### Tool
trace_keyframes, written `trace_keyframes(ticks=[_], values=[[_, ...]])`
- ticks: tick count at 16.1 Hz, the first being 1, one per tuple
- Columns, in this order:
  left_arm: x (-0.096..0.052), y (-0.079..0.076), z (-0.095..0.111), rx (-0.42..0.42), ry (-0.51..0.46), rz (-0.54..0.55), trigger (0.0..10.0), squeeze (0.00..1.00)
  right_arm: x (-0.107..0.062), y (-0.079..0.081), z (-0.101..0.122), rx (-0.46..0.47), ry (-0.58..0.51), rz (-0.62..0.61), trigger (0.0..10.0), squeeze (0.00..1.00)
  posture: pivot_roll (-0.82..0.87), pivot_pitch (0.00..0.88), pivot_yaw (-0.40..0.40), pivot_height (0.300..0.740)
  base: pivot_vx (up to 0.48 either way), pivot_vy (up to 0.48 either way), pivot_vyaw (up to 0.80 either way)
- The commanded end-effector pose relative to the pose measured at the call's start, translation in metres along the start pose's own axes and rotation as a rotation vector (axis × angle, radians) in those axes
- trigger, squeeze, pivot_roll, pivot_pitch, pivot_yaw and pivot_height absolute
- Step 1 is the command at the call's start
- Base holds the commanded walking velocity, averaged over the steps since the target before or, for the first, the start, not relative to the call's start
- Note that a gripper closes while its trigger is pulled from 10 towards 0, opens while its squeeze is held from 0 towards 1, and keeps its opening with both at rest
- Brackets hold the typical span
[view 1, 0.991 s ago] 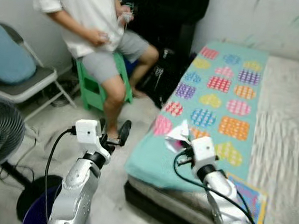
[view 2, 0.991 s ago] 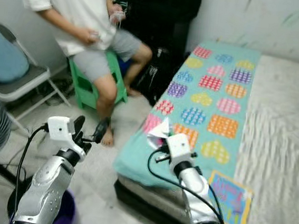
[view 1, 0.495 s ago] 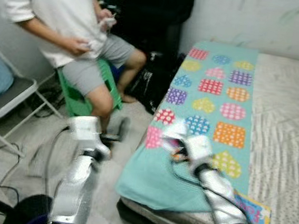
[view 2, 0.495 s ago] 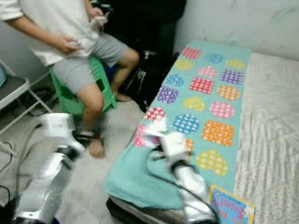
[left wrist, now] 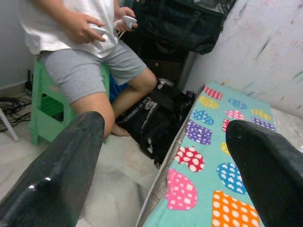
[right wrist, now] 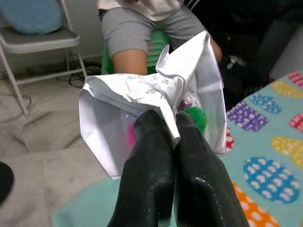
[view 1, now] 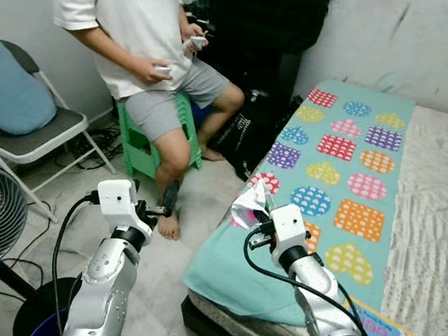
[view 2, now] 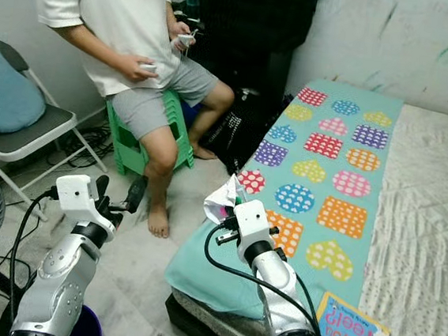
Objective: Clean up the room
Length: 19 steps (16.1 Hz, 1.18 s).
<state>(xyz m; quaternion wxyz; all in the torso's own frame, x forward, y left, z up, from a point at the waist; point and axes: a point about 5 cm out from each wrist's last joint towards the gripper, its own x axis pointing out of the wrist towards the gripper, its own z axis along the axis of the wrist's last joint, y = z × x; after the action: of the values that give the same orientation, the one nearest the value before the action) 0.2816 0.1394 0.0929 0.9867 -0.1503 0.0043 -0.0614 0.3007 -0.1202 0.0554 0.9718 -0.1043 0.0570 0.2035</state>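
Beside bed (view 1: pixel 435 204) — seated person (view 1: pixel 152 50)

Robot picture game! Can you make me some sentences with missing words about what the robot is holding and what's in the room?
1. The right gripper is shut on a crumpled piece of white ____.
2. The person sits on a small stool coloured ____.
3. The left gripper has its fingers ____ and holds nothing.
4. The teal blanket lies on the ____.

Missing words: paper; green; open; bed
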Motion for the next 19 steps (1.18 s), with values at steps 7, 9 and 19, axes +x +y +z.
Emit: trace_keyframes(ticks=[7,9,19], values=[[-0.002,0.005,-0.004,0.025,0.004,0.025,10.0,0.00,0.005,0.005,0.005,-0.006,-0.017,0.026,10.0,0.00,-0.19,0.000,0.075,0.740,0.000,0.000,0.80],[0.000,0.006,-0.004,0.025,0.003,0.031,10.0,0.00,0.008,0.006,0.006,-0.004,-0.021,0.029,10.0,0.00,-0.19,0.000,0.076,0.740,0.000,0.000,0.80],[0.011,0.007,0.001,0.051,-0.024,0.016,10.0,0.00,0.021,0.006,0.019,0.000,-0.059,0.039,10.0,0.00,-0.18,0.000,0.080,0.740,0.000,0.000,0.80]])
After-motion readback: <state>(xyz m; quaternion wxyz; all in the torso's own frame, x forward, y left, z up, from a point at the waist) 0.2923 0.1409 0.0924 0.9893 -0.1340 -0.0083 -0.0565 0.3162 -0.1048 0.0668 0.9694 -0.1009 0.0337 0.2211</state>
